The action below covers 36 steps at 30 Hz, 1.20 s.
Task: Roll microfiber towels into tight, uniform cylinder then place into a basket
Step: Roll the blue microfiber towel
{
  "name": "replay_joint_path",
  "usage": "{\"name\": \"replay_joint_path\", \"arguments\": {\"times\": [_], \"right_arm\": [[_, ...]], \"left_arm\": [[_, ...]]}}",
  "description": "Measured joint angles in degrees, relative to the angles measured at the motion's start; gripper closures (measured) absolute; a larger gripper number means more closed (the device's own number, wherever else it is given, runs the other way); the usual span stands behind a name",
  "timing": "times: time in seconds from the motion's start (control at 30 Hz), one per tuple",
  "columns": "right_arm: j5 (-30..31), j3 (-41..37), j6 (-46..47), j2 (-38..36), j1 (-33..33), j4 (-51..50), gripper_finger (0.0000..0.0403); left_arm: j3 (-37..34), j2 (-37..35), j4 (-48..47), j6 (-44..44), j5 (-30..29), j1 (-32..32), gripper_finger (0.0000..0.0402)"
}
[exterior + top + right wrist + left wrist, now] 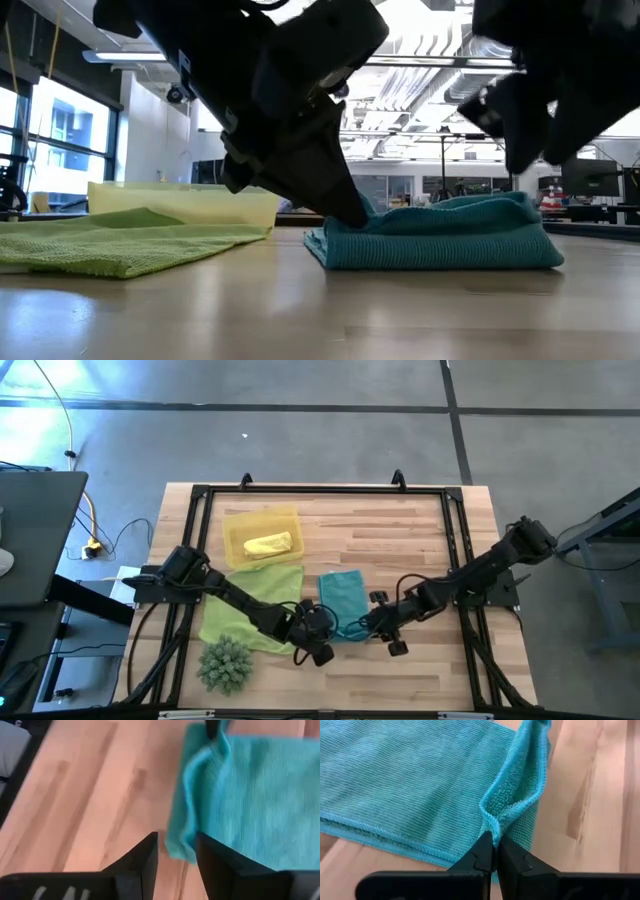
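Observation:
The teal towel [343, 602] lies folded in the middle of the table, thick in the low view [440, 240]. My left gripper [495, 840] is at its near left corner [320, 630], shut on the cloth. My right gripper [176, 842] is open just above the towel's near right corner [378, 622], raised clear of it in the low view [520, 130]. The lime green towel [252, 605] lies flat to the left. The yellow towel [268, 545] lies rolled in the basket [236, 525]. My left gripper pinches a raised fold of the teal towel's hemmed edge [492, 822] between its two fingertips [482, 852]. The fingers slant down from the table's left side. The pinched ridge stands up from the towel; the remaining cloth lies on the table.
A spiky green plant-like ball [226, 663] sits at the near left, beside the lime green towel. A black frame [320, 490] runs around the tabletop. Bare wood [400, 540] lies beyond the teal towel and to its right.

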Motion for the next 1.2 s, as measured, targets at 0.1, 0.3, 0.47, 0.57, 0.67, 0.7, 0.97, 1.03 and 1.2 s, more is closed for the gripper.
{"name": "replay_joint_path", "arguments": {"times": [0.1,0.3,0.47,0.57,0.67,0.7,0.97,1.03,1.2], "right_arm": [[1.15,1.13,-2.54,-0.02,2.03,0.68,0.0285],[3.2,-2.88,-2.49,0.74,4.81,8.98,0.0302],[8.82,-6.31,-2.32,2.73,4.59,13.91,0.0314],[10.78,-6.52,-2.48,3.92,4.21,15.06,0.0315],[10.8,-6.6,-3.82,5.86,4.02,15.78,0.0315],[10.66,-6.6,-4.61,6.5,4.02,16.33,0.0315],[9.97,-6.6,-5.76,8.39,4.02,17.26,0.0314],[10.41,-6.58,-5.76,8.39,4.02,17.25,0.0305],[10.93,-6.54,-3.97,8.37,4.02,17.29,0.0264]], "left_arm": [[0.0,0.0,-0.1,0.22,0.0,0.51,0.0397],[0.0,0.02,-1.31,-0.26,0.07,0.53,0.0397],[0.0,0.04,-1.29,-0.78,0.27,0.21,0.0397],[0.0,0.04,-1.31,-1.57,0.27,0.0,0.0397],[0.0,0.04,-1.27,-1.73,0.27,0.0,0.0397],[0.0,0.04,-1.29,-2.0,0.28,0.0,0.0397],[0.0,0.04,-1.25,-2.32,1.7,-0.04,0.0397],[0.0,0.04,-1.25,-2.32,2.34,-0.04,0.0397],[-0.01,0.04,-1.25,-2.32,3.14,-0.02,0.0397]]}}
